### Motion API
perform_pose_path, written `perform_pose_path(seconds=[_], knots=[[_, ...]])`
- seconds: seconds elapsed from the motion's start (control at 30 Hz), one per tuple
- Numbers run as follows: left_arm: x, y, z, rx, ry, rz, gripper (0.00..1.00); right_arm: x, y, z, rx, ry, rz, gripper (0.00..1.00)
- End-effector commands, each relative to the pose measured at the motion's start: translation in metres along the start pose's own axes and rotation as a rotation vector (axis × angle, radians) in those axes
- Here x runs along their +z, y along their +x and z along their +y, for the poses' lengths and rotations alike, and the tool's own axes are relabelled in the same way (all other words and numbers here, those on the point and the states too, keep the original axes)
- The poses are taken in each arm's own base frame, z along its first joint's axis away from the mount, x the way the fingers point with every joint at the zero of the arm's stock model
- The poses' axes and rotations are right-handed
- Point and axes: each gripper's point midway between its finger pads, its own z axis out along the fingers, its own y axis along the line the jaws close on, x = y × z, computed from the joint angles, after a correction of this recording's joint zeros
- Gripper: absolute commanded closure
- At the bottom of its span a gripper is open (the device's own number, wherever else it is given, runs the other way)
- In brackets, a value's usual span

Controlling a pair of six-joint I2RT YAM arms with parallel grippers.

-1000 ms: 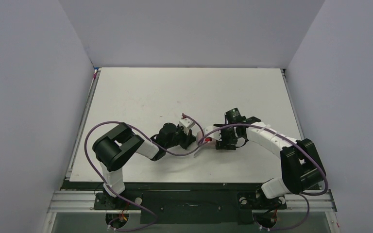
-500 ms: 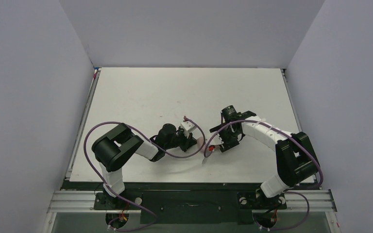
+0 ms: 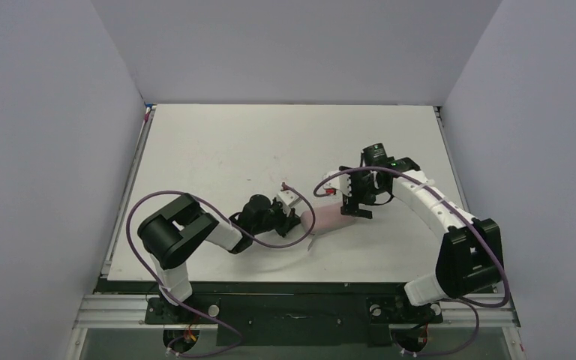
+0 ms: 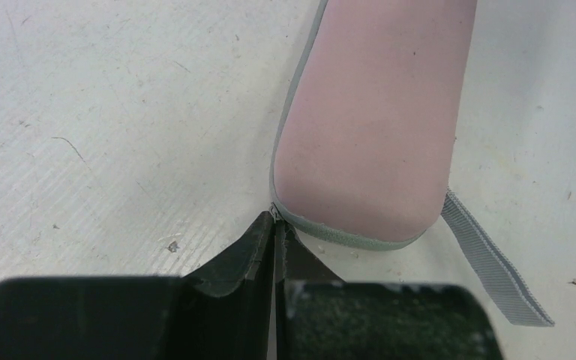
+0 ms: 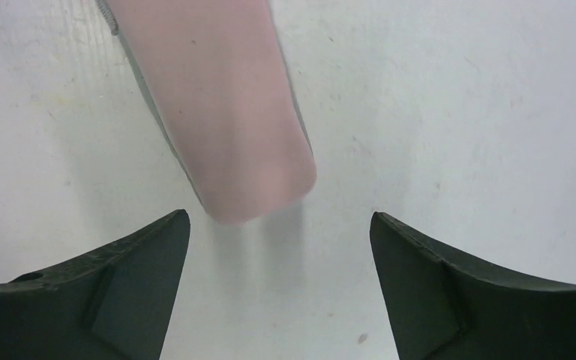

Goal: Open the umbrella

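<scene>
The umbrella itself is not visible; only a pale pink oblong fabric sleeve (image 3: pixel 328 218) with a grey zipper edge lies on the table. My left gripper (image 3: pixel 298 222) is at its left end. In the left wrist view the jaws (image 4: pixel 276 219) are shut, pinching the small metal zipper pull (image 4: pixel 274 209) at the corner of the sleeve (image 4: pixel 375 120). My right gripper (image 3: pixel 355 209) is at the sleeve's right end, open and empty. In the right wrist view the sleeve's rounded end (image 5: pixel 225 112) lies just ahead of the gap between the fingers (image 5: pixel 279 225), not touching them.
A grey webbing strap (image 4: pixel 495 266) trails from the sleeve's left end onto the white table (image 3: pixel 232 150). Purple cables loop over both arms. Grey walls enclose the table at the back and both sides.
My right arm has risen and drawn slightly back, off the sleeve, which now lies uncovered. My left gripper has shifted slightly toward the near edge, still at the sleeve's left end.
</scene>
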Motion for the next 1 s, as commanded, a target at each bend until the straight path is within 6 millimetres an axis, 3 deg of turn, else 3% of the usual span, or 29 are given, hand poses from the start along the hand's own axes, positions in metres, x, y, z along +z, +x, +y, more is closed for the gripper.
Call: perform_pose_path(seconds=[0.0, 0.13, 0.27, 0.33, 0.47, 0.67, 0.97], knots=[[0.003, -0.023, -0.01, 0.033, 0.007, -0.068, 1.0, -0.045, -0.017, -0.007, 0.351, 0.111, -0.121, 0.14], [0.008, -0.024, -0.021, 0.035, 0.022, -0.07, 1.0, -0.058, 0.003, -0.007, 0.735, 0.166, -0.109, 0.13], [0.011, -0.024, -0.033, 0.049, 0.028, -0.066, 1.0, -0.056, 0.022, 0.012, 1.165, 0.172, -0.065, 0.13], [0.015, -0.022, -0.042, 0.071, 0.042, -0.064, 1.0, -0.05, 0.029, 0.028, 1.26, 0.132, -0.034, 0.13], [0.025, -0.019, -0.062, 0.126, 0.08, -0.065, 1.0, -0.04, 0.031, 0.044, 1.372, 0.047, -0.049, 0.13], [0.033, -0.02, -0.08, 0.178, 0.125, -0.082, 1.0, -0.019, 0.022, 0.027, 1.468, 0.004, -0.133, 0.13], [0.047, -0.022, -0.098, 0.26, 0.16, -0.095, 1.0, 0.018, 0.008, 0.017, 1.532, -0.058, -0.15, 0.14]])
